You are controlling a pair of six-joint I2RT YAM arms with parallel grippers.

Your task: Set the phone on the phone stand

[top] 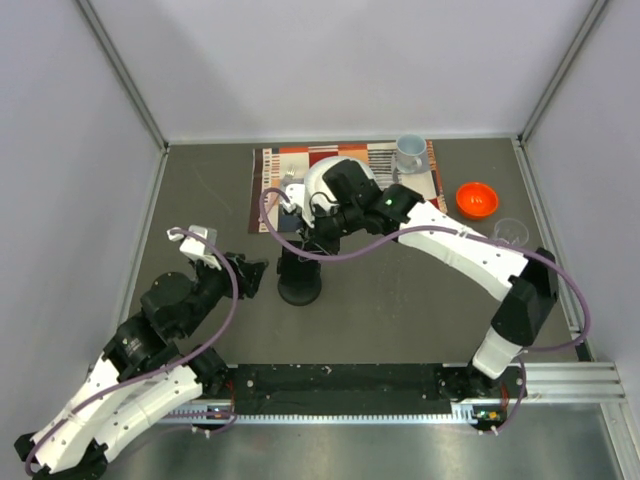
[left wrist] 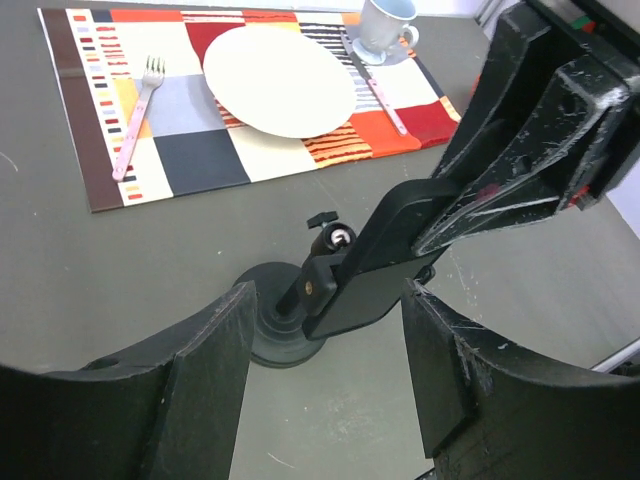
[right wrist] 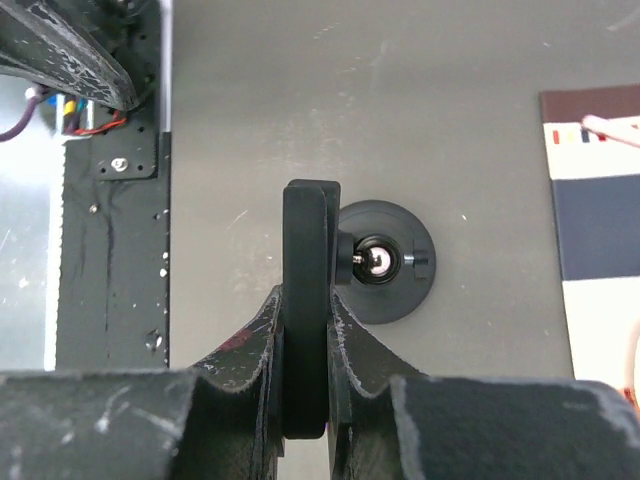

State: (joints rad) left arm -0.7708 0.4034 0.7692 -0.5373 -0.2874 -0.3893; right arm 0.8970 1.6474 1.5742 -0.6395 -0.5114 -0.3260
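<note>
Clamping the phone (right wrist: pixel 305 250) across its flat faces, the right gripper (right wrist: pixel 306 330) holds it tilted just beside the phone stand (right wrist: pixel 388 285), with its lower end close to the ball-jointed cradle. I cannot tell whether they touch. The left gripper (left wrist: pixel 328 335) hovers near the stand's disc base with its fingers wide apart, gripping nothing.

As I judge it, the main risk is letting go before the phone sits in the cradle, so that it slides off onto the table. A sideways push could also tip or skid the unheld stand. No brand, label or writing is readable on the phone, the stand or the striped placemat (left wrist: pixel 190 160).
</note>
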